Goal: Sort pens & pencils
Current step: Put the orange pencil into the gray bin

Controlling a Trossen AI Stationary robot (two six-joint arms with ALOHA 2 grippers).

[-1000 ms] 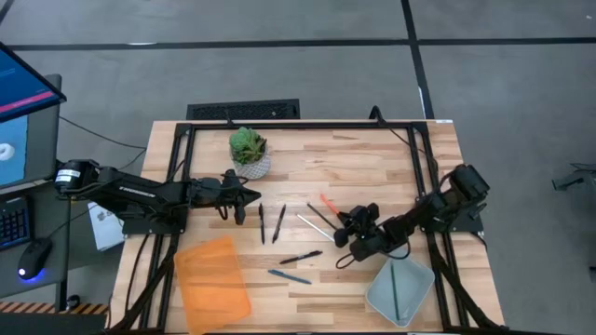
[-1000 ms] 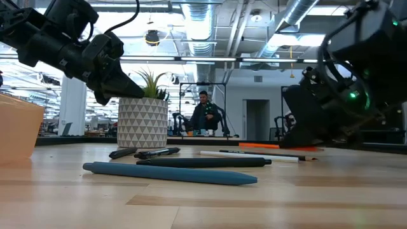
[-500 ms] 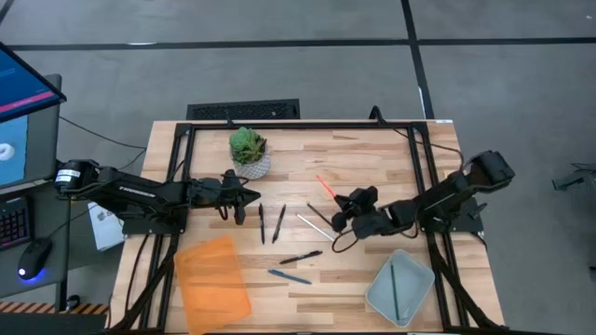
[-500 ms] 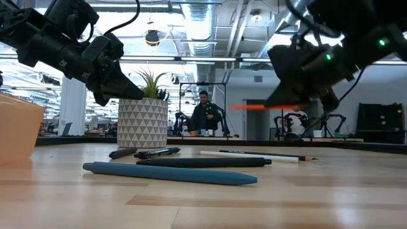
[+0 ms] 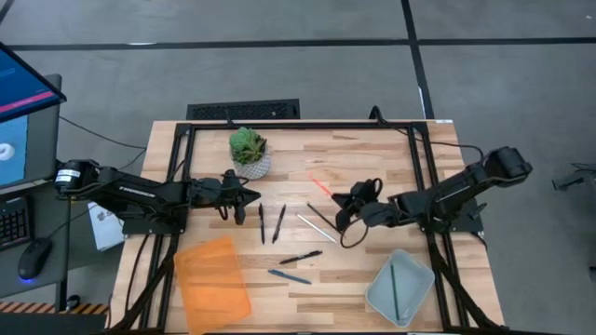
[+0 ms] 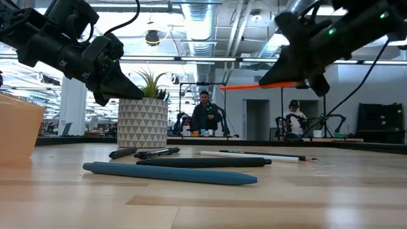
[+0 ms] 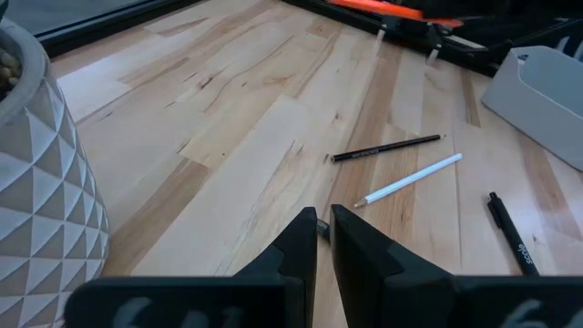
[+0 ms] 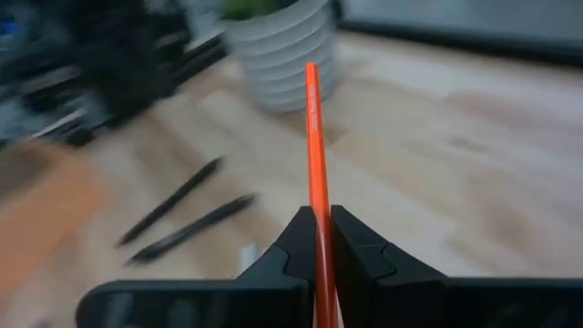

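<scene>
Left gripper (image 5: 253,194) waits beside the plant pot (image 5: 250,164), fingers nearly together, holding nothing.

Pens (image 5: 271,223) lie mid-table near an orange tray (image 5: 213,280) at the front edge; the right gripper (image 5: 341,201), clamped on an orange pencil (image 5: 321,186), holds it aloft, probably for the grey bin (image 5: 399,287) at the front right corner.

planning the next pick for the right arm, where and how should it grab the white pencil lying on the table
Grip the white pencil near its middle, coming straight down from above with the fingers across its width. It lies flat on the wooden table and is thin, so a side approach has nothing to pinch. A dark pencil lies close alongside, so keep to the clearer side. The right hand holds an orange pencil now.
</scene>
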